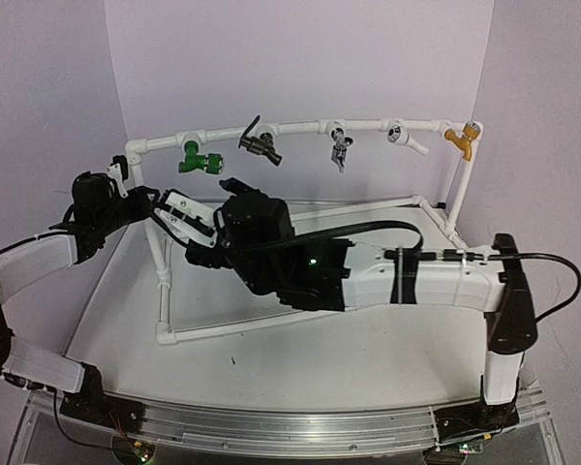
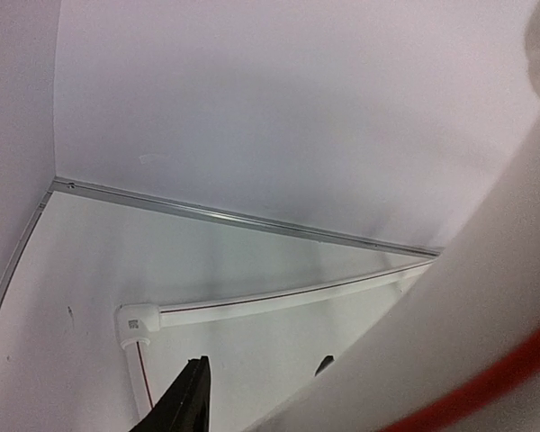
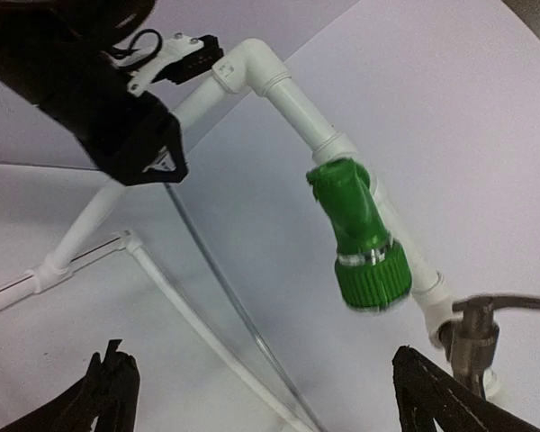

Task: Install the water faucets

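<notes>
The green water faucet (image 1: 201, 160) (image 3: 360, 234) hangs from the top rail of the white pipe frame (image 1: 300, 126), at its left end. The dark water faucet (image 1: 259, 143) (image 3: 472, 328), with a lever handle, sits on the rail just to the green one's right. My right gripper (image 1: 179, 215) (image 3: 274, 400) is open a little below the green faucet, with nothing between its fingers. My left gripper (image 1: 124, 189) (image 2: 261, 364) is close to the frame's left upright pipe (image 2: 450, 342), just under the corner elbow (image 3: 238, 67).
Further right on the rail hang a small silver tap (image 1: 339, 150), a white tap (image 1: 405, 136) and an orange-yellow tap (image 1: 462, 139). The frame's base pipes (image 1: 232, 329) lie on the white table. White walls close the back and both sides.
</notes>
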You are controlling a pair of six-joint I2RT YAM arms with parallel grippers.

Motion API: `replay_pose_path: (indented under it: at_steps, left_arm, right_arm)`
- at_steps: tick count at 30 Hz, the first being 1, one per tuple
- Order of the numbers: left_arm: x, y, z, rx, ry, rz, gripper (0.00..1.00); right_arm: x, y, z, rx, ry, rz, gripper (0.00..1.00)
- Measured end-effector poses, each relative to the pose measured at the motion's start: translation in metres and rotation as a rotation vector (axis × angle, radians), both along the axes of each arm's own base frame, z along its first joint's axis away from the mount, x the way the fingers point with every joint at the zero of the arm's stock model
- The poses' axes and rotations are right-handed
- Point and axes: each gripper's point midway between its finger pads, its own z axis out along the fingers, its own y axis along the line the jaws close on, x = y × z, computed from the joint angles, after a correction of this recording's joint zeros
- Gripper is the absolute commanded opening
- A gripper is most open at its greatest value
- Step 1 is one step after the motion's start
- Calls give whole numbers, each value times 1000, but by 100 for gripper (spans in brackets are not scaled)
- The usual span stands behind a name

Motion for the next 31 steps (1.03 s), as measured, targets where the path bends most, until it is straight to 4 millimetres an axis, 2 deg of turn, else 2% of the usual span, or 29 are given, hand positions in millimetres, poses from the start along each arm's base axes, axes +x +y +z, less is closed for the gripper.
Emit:
replay_pose_path:
  at_steps: [3,5,8,9,10,12,14,16,18,21,26,31]
  left_arm:
    - [18,10,1,5,13,19,0]
    - [30,18,1,9,20,37,0]
    - [42,30,0,15,31,66,2]
    - [44,34,0,17,36,79,8]
    - [44,38,-1,18,41,96,19]
    - [43,46,-2,20,51,127,48]
    - [39,52,-3,15,70,157,66]
    - [26,62,-4,-4,113,204,90]
    - [8,69,4,-29,126,233,99]
    - [-25,74,36,-67,71,244,100]
    - [-87,64,121,-121,-144,172,100]
    - [-137,46,204,-128,-347,51,100]
  right_arm:
    - [-21,-31,6,48,90,-10,98]
    - [-25,-64,7,85,148,-51,98]
    - [-7,-117,1,167,255,-144,98]
    - [2,-137,-5,189,290,-185,98]
    - [11,-155,-11,207,319,-226,98]
    - [36,-201,-27,273,395,-337,98]
    - [54,-246,-41,325,442,-450,98]
    - [59,-285,-48,363,460,-543,98]
    - [52,-301,-40,399,460,-561,98]
    - [39,-314,-15,465,434,-544,98]
    - [25,-342,33,571,364,-538,98]
    - [14,-361,70,663,313,-520,98]
